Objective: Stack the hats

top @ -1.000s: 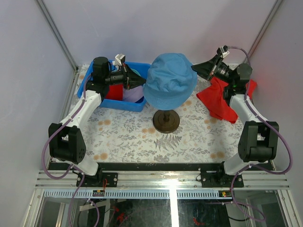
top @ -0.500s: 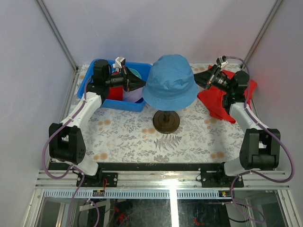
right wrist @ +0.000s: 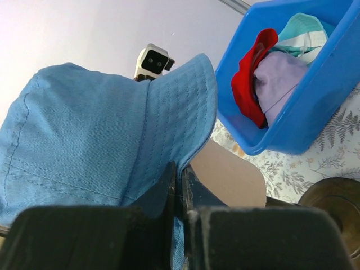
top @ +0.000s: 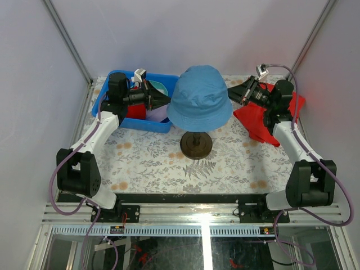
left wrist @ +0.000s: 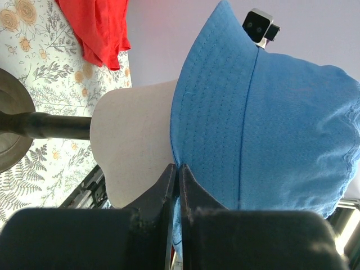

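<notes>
On stand (top: 196, 145), one hat (top: 199, 97), three in bin (top: 154, 125)

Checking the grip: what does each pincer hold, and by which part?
Both hold the blue cloth bucket hat by its brim: the left pincer on one side, the right pincer on the opposite side.

No lettering, brand mark or number can be read on the blue cloth bucket hat (top: 199, 104), the blue plastic bin (top: 152, 125) or elsewhere.
</notes>
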`<state>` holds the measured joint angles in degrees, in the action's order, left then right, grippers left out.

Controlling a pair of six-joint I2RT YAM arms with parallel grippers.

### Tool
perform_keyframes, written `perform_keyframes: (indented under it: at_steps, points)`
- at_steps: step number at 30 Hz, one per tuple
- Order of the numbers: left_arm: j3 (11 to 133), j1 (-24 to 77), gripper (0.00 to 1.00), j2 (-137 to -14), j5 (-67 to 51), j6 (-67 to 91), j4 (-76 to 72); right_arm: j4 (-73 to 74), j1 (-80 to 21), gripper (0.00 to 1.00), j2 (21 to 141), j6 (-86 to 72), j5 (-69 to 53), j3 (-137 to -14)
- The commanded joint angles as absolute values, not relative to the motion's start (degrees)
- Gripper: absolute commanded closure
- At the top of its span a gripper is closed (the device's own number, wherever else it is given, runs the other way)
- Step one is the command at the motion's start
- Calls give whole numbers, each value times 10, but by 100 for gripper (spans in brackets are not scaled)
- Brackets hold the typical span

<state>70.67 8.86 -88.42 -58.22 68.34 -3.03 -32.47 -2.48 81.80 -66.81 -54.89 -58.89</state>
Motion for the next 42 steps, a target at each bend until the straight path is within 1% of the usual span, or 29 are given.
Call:
perform_keyframes:
  at_steps: [1,2,3,6,9,11,12,14,15,18,20,22,28,33,37,42]
  points:
    - [685,88,100,-891,-566,658,5,-181,-51,93,830,-569,-580,-576]
    - [685,88,100,-889,-567,659,6,-178,-51,90,828,-568,-579,-581]
    - [683,88,100,-886,-567,659,6,-175,-51,86,828,-566,-579,-586]
    - [679,88,100,-877,-565,658,5,-163,-51,65,827,-563,-578,-608]
    - [681,83,87,-871,-552,648,12,-165,-51,54,829,-569,-574,-627]
    - [688,82,77,-873,-552,646,13,-167,-50,49,831,-572,-572,-637]
    - [695,81,73,-874,-550,642,18,-166,-49,47,832,-571,-572,-642]
    - [711,78,68,-877,-544,630,36,-164,-47,45,833,-572,-571,-644]
    - [718,75,67,-878,-540,623,45,-161,-45,44,833,-570,-570,-645]
    - [745,59,66,-884,-527,594,86,-157,-37,42,832,-565,-569,-640]
    - [764,32,65,-890,-516,563,124,-150,-30,39,827,-558,-569,-634]
    - [773,5,64,-895,-496,531,162,-138,-22,34,821,-548,-569,-629]
    - [801,-93,63,-930,-383,397,273,-83,-4,27,795,-497,-560,-619]
    - [871,-122,64,-993,-273,292,344,-77,0,26,783,-491,-560,-608]
    - [919,-131,63,-1030,-195,208,360,-103,3,25,781,-506,-572,-594]
    - [970,-149,63,-1087,-166,167,372,-138,12,22,781,-527,-586,-580]
